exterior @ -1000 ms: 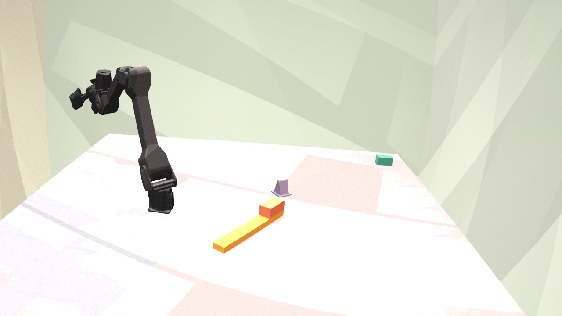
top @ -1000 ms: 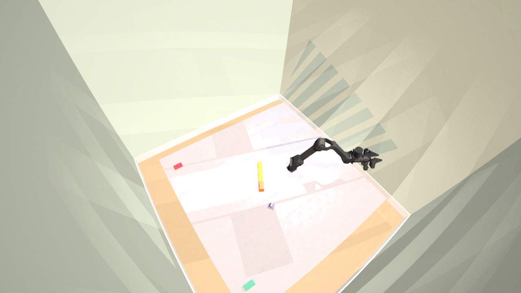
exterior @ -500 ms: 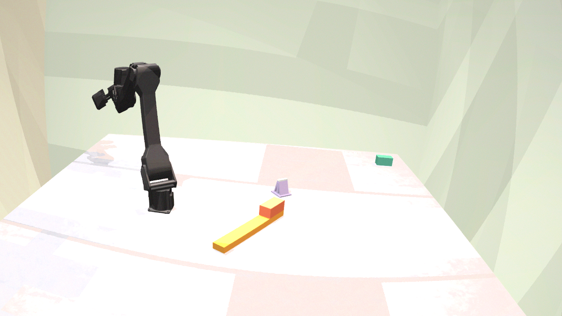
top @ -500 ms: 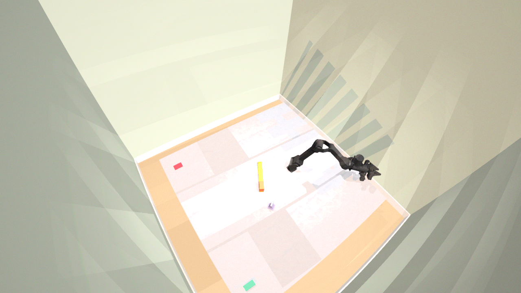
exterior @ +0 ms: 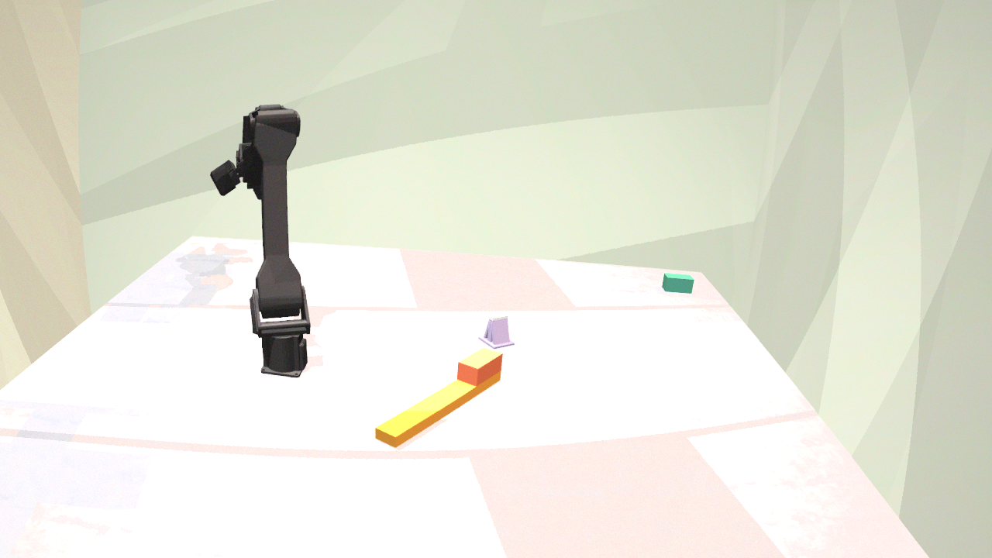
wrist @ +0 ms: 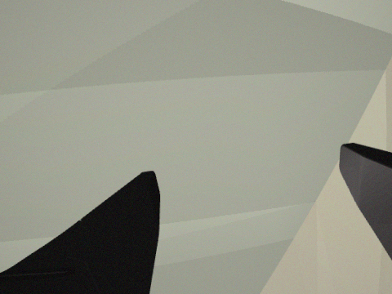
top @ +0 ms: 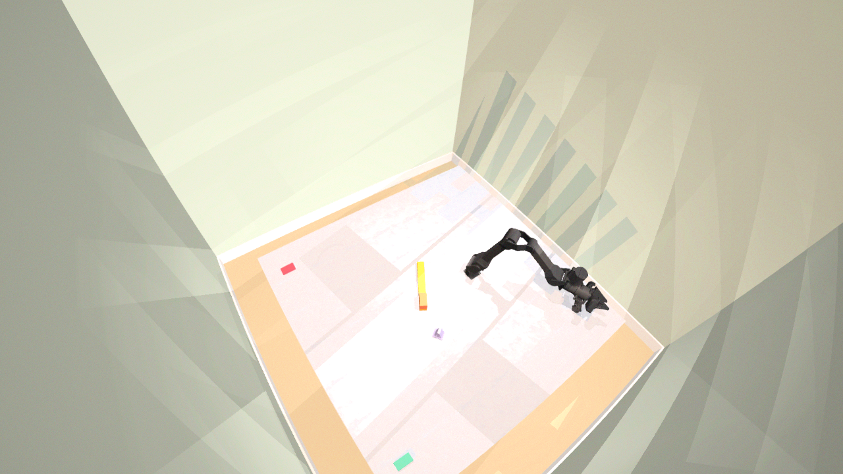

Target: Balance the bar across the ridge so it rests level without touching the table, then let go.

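The yellow bar (top: pixel 421 278) (exterior: pixel 426 411) lies flat on the table, with an orange-red block (top: pixel 423 301) (exterior: pixel 479 368) on top of one end. The small lilac ridge (top: pixel 438 334) (exterior: pixel 498 332) stands apart from the bar, beyond its block end. Nothing rests on the ridge. My gripper (top: pixel 601 305) (wrist: pixel 248 170) is open, with nothing between its fingers. It is raised and far from the bar and ridge, on the other side of the arm's base in the top view. The arm hides much of it in the exterior view. The wrist view shows only walls beyond the fingers.
A red block (top: pixel 288 268) lies near the table's left corner in the top view. A green block (top: pixel 403 461) (exterior: pixel 677 283) lies near another edge. The arm's base (top: pixel 473 266) (exterior: pixel 284 355) stands beside the bar. Tall walls surround the table.
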`<control>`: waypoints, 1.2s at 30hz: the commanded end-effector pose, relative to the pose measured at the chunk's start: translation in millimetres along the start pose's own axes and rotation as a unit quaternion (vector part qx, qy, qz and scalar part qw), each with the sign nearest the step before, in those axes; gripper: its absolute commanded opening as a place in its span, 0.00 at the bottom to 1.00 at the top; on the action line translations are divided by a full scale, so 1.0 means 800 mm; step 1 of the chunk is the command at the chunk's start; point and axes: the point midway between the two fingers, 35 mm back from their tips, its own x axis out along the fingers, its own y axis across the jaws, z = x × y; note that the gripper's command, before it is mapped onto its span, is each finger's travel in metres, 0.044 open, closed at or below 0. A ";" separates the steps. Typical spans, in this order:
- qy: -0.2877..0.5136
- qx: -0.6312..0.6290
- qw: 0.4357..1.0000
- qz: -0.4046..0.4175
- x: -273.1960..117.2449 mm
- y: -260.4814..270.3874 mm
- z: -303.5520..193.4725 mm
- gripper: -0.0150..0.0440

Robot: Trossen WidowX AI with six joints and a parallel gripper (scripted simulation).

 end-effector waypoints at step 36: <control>-0.309 -0.031 0.942 0.125 -0.156 0.266 0.230 0.79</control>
